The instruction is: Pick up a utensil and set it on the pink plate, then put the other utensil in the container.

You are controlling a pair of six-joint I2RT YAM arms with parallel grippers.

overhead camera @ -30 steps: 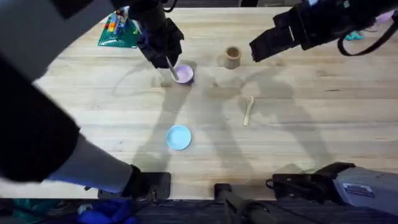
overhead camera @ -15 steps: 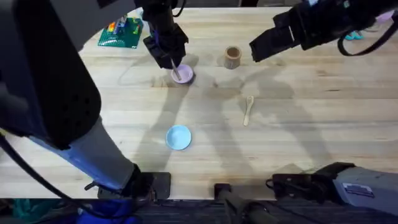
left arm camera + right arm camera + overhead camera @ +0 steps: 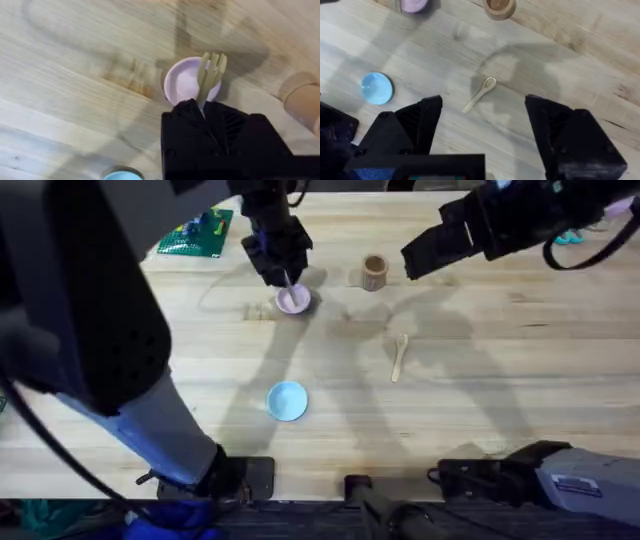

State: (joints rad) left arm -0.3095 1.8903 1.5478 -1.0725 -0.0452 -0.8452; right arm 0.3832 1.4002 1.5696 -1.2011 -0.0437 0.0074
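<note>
There are two small round plates: one pink plate (image 3: 292, 300) and one light blue plate (image 3: 287, 400). There are two wooden utensils: one fork (image 3: 210, 75), whose tines lie over the pink plate, and one spoon (image 3: 399, 356) lying on the table (image 3: 500, 380). One wooden cup (image 3: 374, 272) stands on the table. One green packet (image 3: 193, 234) with coloured items lies at the far left of the table. Two robot arms reach over the table, each ending in one gripper: the left gripper (image 3: 275, 260) and the right gripper (image 3: 480, 125).
</note>
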